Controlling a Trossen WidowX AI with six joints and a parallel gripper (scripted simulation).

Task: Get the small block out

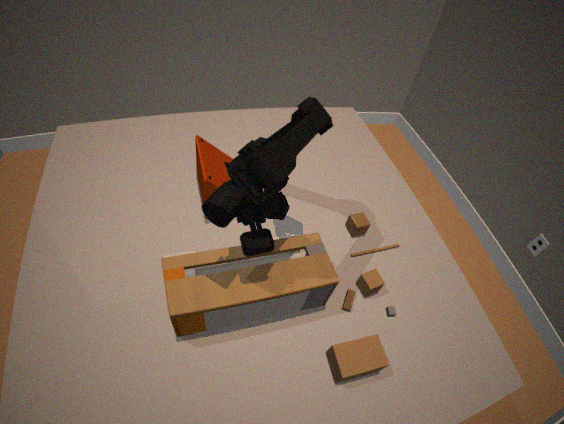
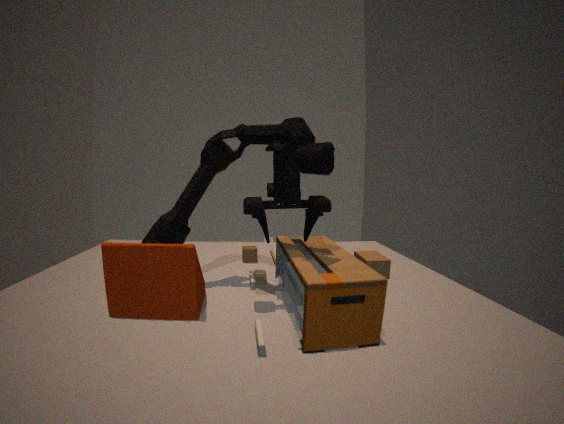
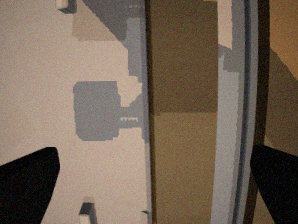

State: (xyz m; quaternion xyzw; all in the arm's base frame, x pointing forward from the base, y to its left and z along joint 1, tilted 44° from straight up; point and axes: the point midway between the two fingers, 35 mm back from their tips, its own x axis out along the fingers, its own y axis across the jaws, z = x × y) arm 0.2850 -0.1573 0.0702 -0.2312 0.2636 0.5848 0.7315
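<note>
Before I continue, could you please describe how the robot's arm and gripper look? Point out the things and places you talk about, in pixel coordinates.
The arm (image 1: 272, 165) (image 2: 197, 187) is black, with chunky joints and slimmer links. Its gripper (image 2: 287, 241) (image 3: 156, 157) is also black, with two fingers tapering to narrow tips. I see no cables.

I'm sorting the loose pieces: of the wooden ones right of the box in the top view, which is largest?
The thick rectangular block, nearest that picture's bottom edge.

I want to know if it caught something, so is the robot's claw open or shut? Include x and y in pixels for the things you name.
Open. The claw (image 1: 257, 242) (image 2: 287, 241) (image 3: 156, 157) has its two fingers spread wide apart, with nothing held between them.
</note>
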